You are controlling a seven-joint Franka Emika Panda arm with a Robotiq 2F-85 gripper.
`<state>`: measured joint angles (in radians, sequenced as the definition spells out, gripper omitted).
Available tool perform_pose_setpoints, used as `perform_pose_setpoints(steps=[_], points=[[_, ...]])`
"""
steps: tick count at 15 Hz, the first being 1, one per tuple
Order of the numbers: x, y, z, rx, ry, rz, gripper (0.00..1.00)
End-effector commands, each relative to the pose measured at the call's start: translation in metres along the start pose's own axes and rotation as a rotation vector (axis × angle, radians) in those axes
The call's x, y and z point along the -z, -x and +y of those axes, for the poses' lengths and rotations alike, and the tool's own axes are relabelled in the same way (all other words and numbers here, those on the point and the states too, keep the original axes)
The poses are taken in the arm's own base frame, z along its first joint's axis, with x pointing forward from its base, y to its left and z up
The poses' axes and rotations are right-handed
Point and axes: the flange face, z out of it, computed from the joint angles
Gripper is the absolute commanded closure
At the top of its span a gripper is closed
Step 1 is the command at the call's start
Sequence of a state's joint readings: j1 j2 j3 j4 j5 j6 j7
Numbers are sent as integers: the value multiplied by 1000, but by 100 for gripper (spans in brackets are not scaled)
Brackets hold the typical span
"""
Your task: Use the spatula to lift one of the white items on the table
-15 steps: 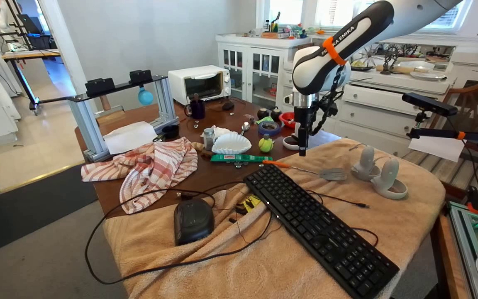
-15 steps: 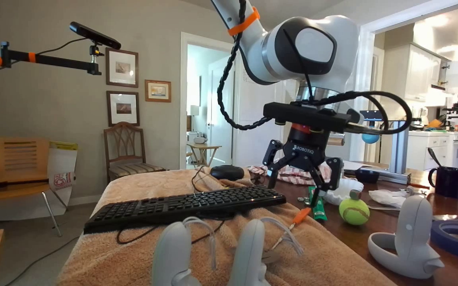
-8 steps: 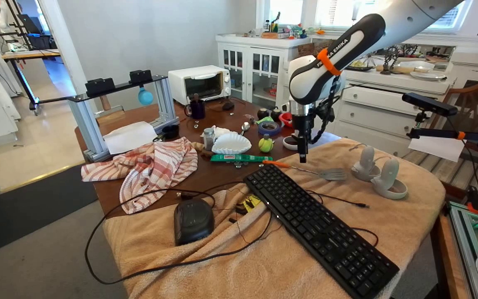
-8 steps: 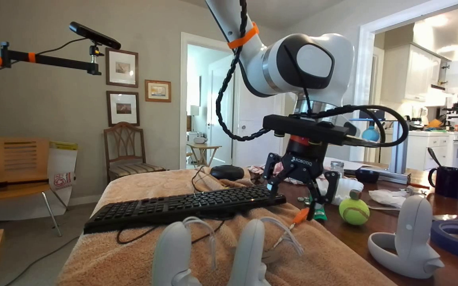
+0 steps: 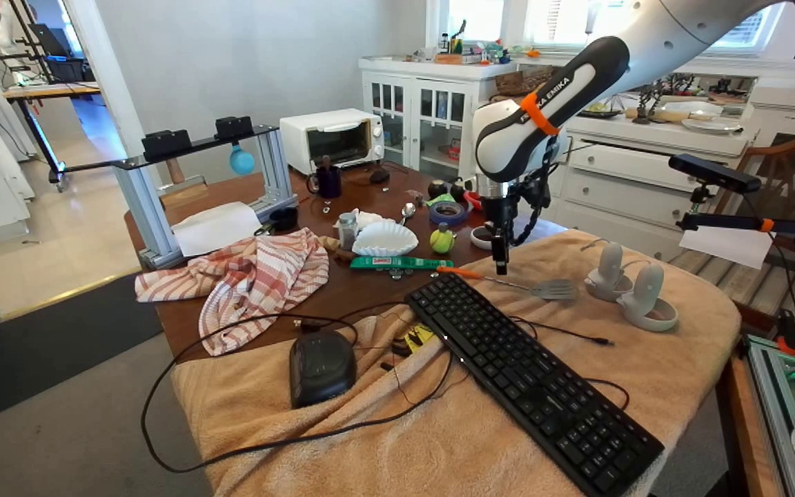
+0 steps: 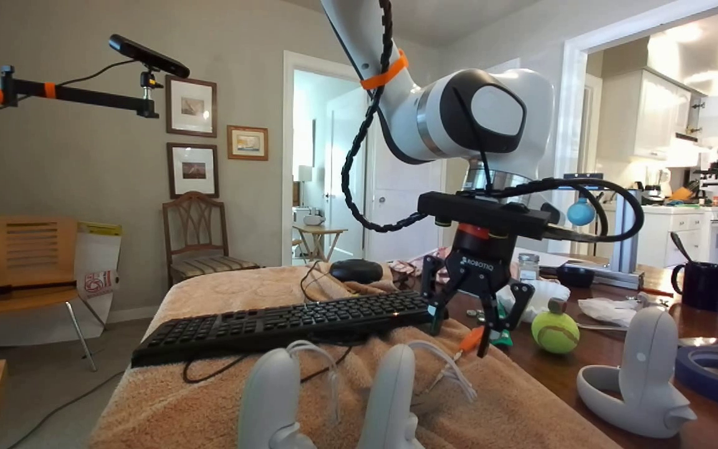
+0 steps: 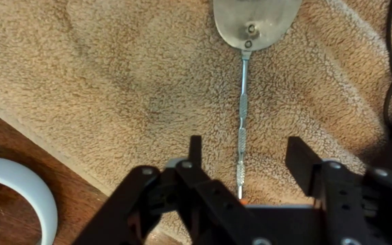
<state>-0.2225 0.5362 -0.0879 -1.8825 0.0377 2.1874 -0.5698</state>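
Your pincer [image 7: 244, 149] points down over the tan cloth [image 7: 131, 78] draped across part of the brown wooden table [image 5: 363, 293], its two fingers standing apart. The spatula [image 7: 243, 105] lies on the cloth below the pincer: in the wrist view its thin metal shaft shows in the gap between the fingers, with space on either side. The blade lies to one side of the pincer and the orange handle [image 5: 463, 273] to the opposite side, only a speck of orange showing in the wrist view. How high your fingertips sit above the cloth, you cannot tell.

A white controller [image 7: 31, 187] with a ring rests on the bare wood near the pincer, just past the cloth's edge; the wrist view takes in only part of its curve. A pair of white controllers [image 5: 609, 268] stands on the cloth off the blade end, away from the pincer. The white scalloped dish [image 5: 385, 239] is on the wood, well apart to the pincer's left in an exterior view, with a yellow-green ball [image 5: 442, 241] between dish and pincer and a green packet [image 5: 397, 264] just beside the dish.

A black keyboard [image 5: 532, 383] lies on the cloth, one end near the pincer. Across it from the pincer sit a rounded black device [image 5: 322, 368] and a red-and-white striped towel [image 5: 252, 283].
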Motion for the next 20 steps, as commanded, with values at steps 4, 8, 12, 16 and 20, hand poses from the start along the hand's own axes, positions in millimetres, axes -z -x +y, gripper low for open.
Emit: perform_pose_setpoints(steps=[4, 8, 12, 16, 20], points=[[-6, -28, 3, 31, 15, -29, 70], [-8, -39, -2, 42, 9, -38, 76], [-12, -46, -5, 53, 9, -41, 71], [-17, -46, -5, 55, 4, -49, 75], [-20, -45, -5, 56, -3, -56, 83]])
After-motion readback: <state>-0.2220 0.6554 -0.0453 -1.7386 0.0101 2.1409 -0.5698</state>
